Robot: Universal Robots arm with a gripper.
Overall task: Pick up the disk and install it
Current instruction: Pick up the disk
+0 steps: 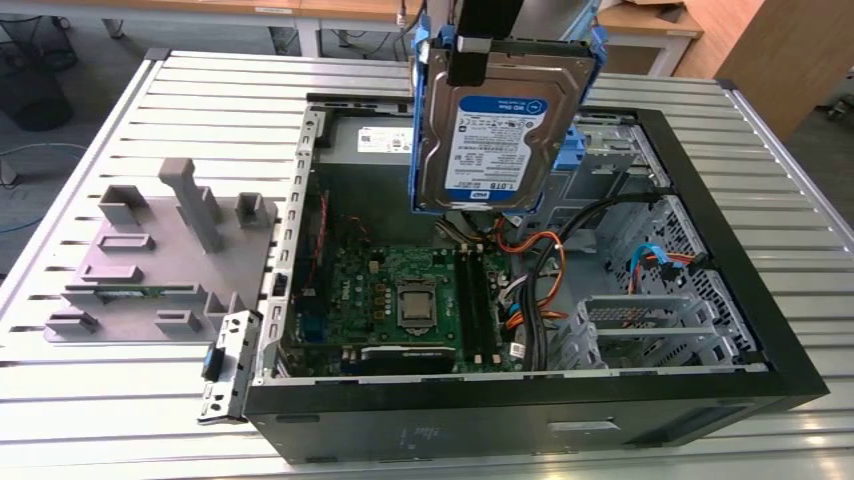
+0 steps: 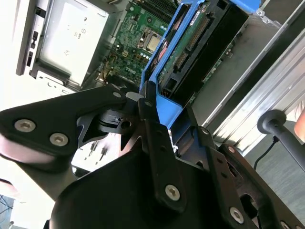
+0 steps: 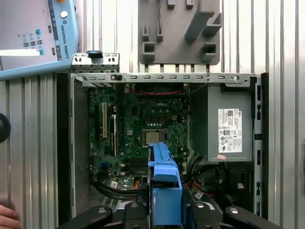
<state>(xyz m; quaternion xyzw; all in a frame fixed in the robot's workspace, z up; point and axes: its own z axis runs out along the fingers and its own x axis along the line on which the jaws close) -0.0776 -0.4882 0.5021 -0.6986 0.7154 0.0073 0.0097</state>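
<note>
Gripper (image 3: 166,212): fingers (image 2: 153,125) clamped tight across the thickness of the drive at one end, nothing else in them.
Disk (image 1: 501,130): hanging on end from that grip, label facing the exterior camera. It's up in the air over the open PC case (image 1: 534,425) and clear of everything inside, far as I can see.
Right under it: a tangle of orange and black cables (image 1: 541,250), plus the RAM slots (image 1: 470,275) on the motherboard (image 1: 387,300).
Bit further: silver drive cage (image 1: 641,320) toward the exterior view's right, power supply (image 3: 228,121) against the case wall.
Out on the table (image 1: 120,420): grey fixture plate (image 1: 147,265), just beside the case.
Worry #1: it's only pinched at one end, so I reckon the drive could swing or slip in the grip.
Worry #2: the lower edge could catch those cables or knock the board if it goes down crooked.
Worry #3: if the rails aren't lined up with the bay, it jams.
</note>
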